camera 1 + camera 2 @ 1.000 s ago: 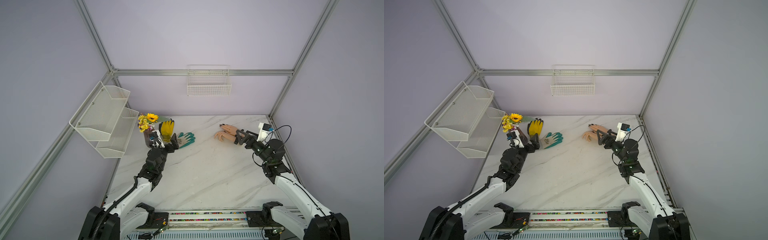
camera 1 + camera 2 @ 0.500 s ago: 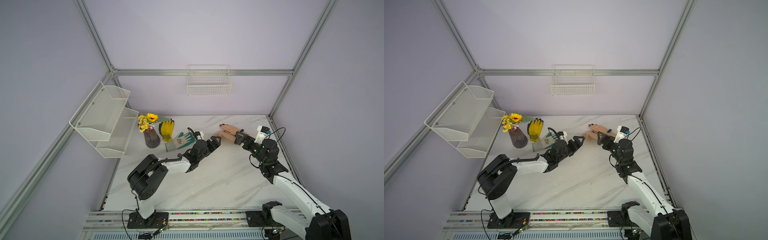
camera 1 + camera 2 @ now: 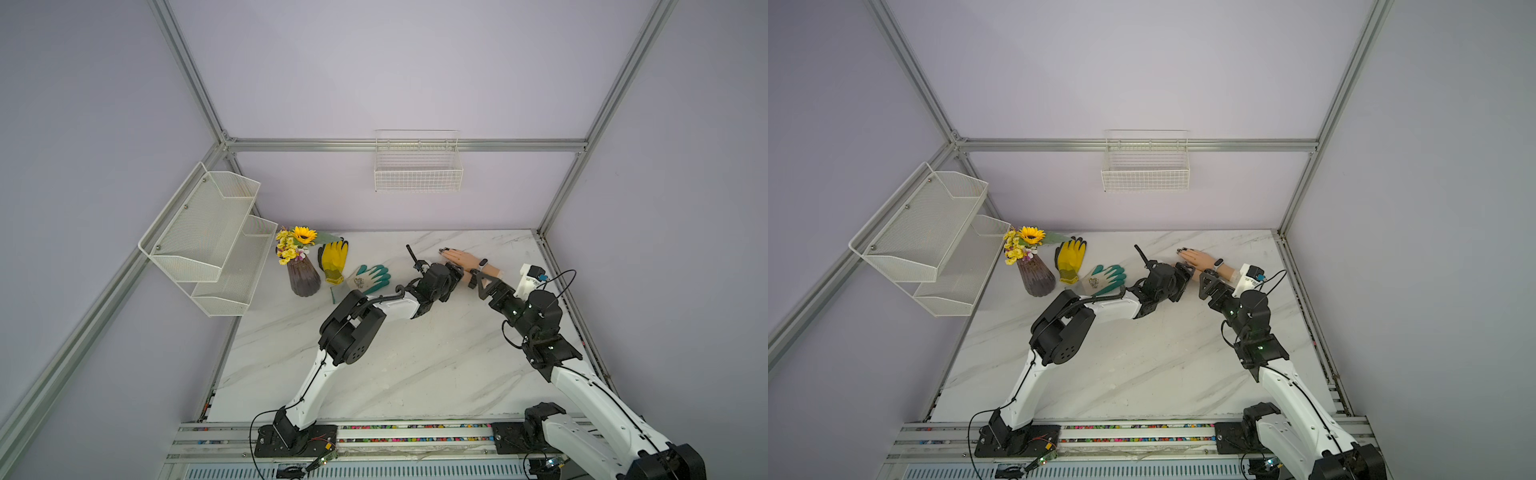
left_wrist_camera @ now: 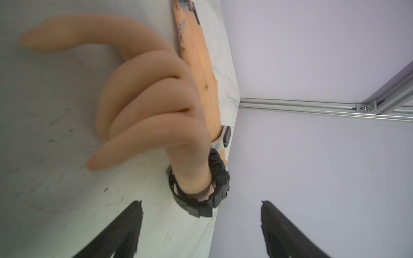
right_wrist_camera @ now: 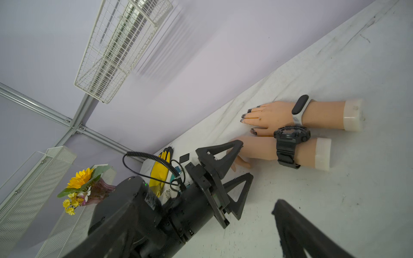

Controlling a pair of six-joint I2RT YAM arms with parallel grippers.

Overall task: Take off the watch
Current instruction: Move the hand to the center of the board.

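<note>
Two mannequin hands lie side by side at the table's back right. The near hand [image 5: 259,149] wears a black watch [image 5: 290,138] [image 4: 220,185]. The far hand [image 5: 272,114] wears a white-banded watch [image 5: 300,107] [image 3: 482,263]. My left gripper [image 3: 456,271] [image 4: 201,202] is open at the near hand's fingertips, pointing along the hand toward the black watch. In a top view my right gripper [image 3: 478,282] stands open just in front of the near wrist, partly hiding it. Both of its fingers [image 5: 297,230] show in the right wrist view.
A dark vase with a sunflower [image 3: 303,276], a yellow glove [image 3: 332,259] and a green-and-white glove [image 3: 372,278] lie at the back left. A white mesh shelf [image 3: 208,245] hangs on the left wall. A wire basket [image 3: 417,170] hangs on the back wall.
My left arm swung from beside the vase across the table to the mannequin hands, and its jaws have narrowed a little. My right arm shifted only slightly near the wrists.
</note>
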